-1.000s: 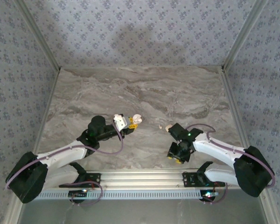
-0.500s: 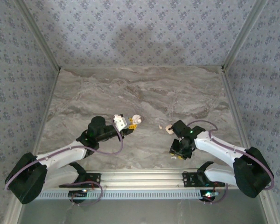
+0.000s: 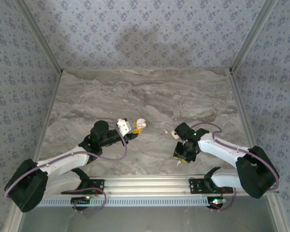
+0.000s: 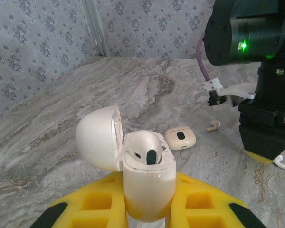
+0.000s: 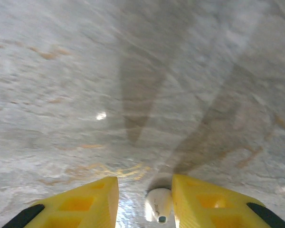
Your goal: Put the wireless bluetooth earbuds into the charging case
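Where your right end effector points down at the bench close to the near edge, its yellow fingers stand a narrow gap apart, clamped on nothing. You have a white earbud lying between them on the marble. It sits right against the finger on the right of the wrist view and clear of the other.

Farther in, on your left, the left end effector is closed around the lower body of the white charging case, held upright. Its lid is swung open to one side, and a seated earbud rests in one well.

Between the two arms you'll see a tan rounded-square piece with a dark oval in its middle, flat on the bench. A loose earbud lies just beside it. Beyond, the marble runs back to the patterned walls.
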